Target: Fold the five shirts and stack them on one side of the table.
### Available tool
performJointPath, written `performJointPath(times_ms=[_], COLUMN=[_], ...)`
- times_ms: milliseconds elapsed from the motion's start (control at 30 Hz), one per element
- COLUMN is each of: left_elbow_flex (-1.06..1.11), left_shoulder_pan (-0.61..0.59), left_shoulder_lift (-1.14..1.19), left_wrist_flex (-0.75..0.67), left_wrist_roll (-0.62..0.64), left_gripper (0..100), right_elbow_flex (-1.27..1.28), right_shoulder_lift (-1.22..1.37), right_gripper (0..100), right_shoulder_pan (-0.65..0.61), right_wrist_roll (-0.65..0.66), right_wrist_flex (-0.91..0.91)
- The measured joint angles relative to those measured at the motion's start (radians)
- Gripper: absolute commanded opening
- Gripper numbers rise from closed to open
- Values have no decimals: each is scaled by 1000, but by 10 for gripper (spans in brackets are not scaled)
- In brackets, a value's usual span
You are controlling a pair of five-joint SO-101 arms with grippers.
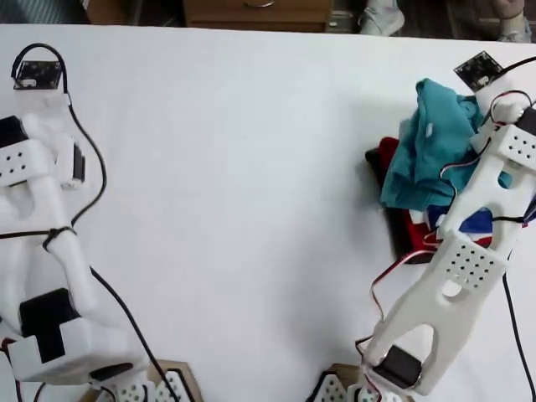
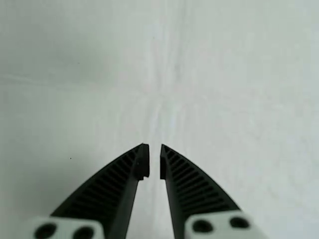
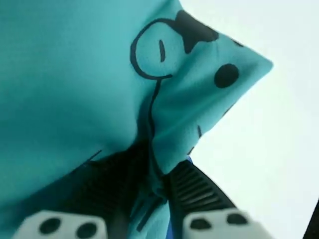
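Note:
A pile of crumpled shirts [image 1: 419,222] lies at the table's right side, with red, dark and blue-and-white cloth showing. On top of it lies a teal shirt [image 1: 431,142], bunched and resting on the heap. My right gripper [image 3: 158,181] is shut on a fold of this teal shirt [image 3: 84,74], which bears a black line drawing and dots. That arm [image 1: 456,268] stretches from the front edge over the pile. My left gripper [image 2: 152,162] hovers above bare white tabletop with its black fingers [image 2: 172,172] almost together and nothing between them. The left arm [image 1: 42,184] sits folded back at the table's left side.
The white table [image 1: 243,184] spreads wide between the two arms. Black cables [image 1: 92,167] trail over the left side. A wooden cabinet [image 1: 255,12] stands beyond the far edge.

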Motion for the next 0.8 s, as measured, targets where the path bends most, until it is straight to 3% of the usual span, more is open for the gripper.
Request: performJointPath(times_ms=[100,300,467,633,800], left_elbow_flex=[0,0,0,0,0], left_shoulder_pan=[0,0,0,0,0], left_shoulder_lift=[0,0,0,0,0], left_wrist_flex=[0,0,0,0,0], left_wrist_roll=[0,0,0,0,0], left_gripper=[68,68,68,68,68], right_elbow_flex=[-8,-77,-186,-264,-72], right_shoulder_lift=[9,9,-17,-127,-262], right_gripper=[44,299,266,168,160], right_shoulder_pan=[0,2,-17,-137,-226], right_wrist_roll=[0,-149,-242,-407,-456], right_wrist_flex=[-6,34,150,315,339])
